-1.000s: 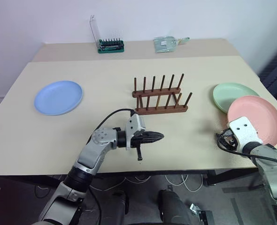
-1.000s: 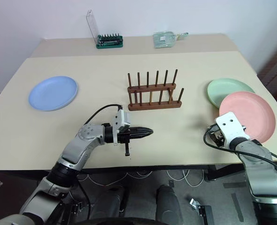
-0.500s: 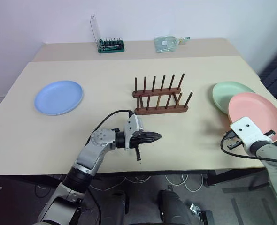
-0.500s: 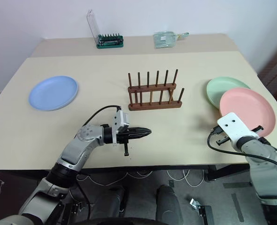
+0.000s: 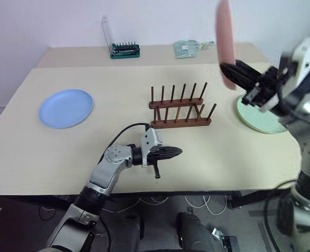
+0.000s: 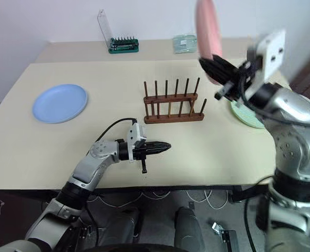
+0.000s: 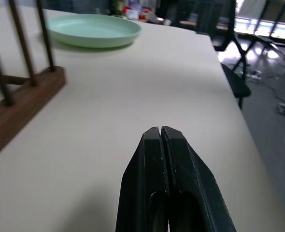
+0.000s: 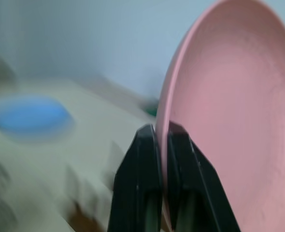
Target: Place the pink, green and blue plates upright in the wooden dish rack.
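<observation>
Gripping one pink plate (image 5: 225, 39) in right jaws (image 5: 229, 72), left jaws (image 5: 177, 153) closed empty, three plates, one rack (image 5: 179, 107)

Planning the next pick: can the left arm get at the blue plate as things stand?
Probably yes. The blue plate lies flat on the robot's left with bare table around it, and the left gripper is shut and holds nothing.

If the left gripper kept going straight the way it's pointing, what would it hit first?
Probably nothing on the table. The left gripper, jaws shut, points level across bare table towards the right edge. The rack and green plate lie off to one side of that line, though depth is hard to judge.
</observation>
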Controlling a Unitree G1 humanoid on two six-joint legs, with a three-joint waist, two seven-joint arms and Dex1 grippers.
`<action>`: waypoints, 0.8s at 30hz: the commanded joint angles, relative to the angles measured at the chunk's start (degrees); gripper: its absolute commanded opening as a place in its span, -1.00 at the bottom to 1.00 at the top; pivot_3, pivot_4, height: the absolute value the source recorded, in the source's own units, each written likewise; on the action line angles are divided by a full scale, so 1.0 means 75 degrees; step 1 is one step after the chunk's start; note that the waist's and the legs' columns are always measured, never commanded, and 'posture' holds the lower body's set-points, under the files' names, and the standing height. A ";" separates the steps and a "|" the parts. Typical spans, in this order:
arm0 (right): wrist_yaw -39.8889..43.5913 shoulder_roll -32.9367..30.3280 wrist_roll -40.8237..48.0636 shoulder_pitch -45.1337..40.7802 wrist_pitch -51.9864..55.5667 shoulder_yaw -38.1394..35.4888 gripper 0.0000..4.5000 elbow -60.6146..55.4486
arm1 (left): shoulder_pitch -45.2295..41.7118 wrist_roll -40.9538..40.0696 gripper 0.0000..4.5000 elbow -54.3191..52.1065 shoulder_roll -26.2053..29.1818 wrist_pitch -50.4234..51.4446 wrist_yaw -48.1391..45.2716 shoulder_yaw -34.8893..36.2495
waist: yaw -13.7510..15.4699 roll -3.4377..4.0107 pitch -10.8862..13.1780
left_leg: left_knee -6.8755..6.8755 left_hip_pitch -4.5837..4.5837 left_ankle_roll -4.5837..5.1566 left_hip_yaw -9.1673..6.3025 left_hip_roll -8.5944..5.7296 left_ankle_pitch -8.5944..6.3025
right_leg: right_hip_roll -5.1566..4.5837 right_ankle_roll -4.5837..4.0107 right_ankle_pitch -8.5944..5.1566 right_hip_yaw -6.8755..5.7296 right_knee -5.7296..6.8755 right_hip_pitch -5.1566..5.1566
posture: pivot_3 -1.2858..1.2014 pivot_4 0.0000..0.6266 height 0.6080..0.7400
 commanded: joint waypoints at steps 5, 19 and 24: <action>0.0034 0.0266 0.1106 -0.0788 0.0622 -0.0095 -0.99 0.1784 | 0.0236 -0.0127 -1.00 -0.0492 0.0104 -0.0146 0.0346 0.0430 | 0.0088 0.0002 0.0000 | -0.0001 -0.0005 0.0001 0.0012 -0.0006 0.0000 | -0.0006 0.0000 0.0001 0.0006 -0.0003 -0.0009 | 0.03 -0.52 1.00; -0.0114 0.0329 0.1500 -0.0878 0.0628 -0.0344 -0.99 0.2917 | 0.0424 -0.0237 -1.00 -0.0849 0.0159 -0.0139 0.0526 0.0703 | -0.0072 0.0007 0.0000 | -0.0001 -0.0002 0.0001 0.0014 -0.0003 0.0000 | -0.0002 0.0001 0.0002 0.0007 0.0007 -0.0012 | 0.03 -0.52 1.00; -0.0355 0.0345 0.1738 -0.0934 0.0806 -0.0595 -0.99 0.3548 | 0.0422 -0.0244 -1.00 -0.0870 0.0167 -0.0088 0.0514 0.0674 | -0.0103 0.0008 0.0000 | -0.0003 0.0000 0.0001 0.0015 -0.0002 0.0000 | 0.0000 0.0001 0.0002 0.0007 0.0012 -0.0014 | 0.03 -0.52 1.00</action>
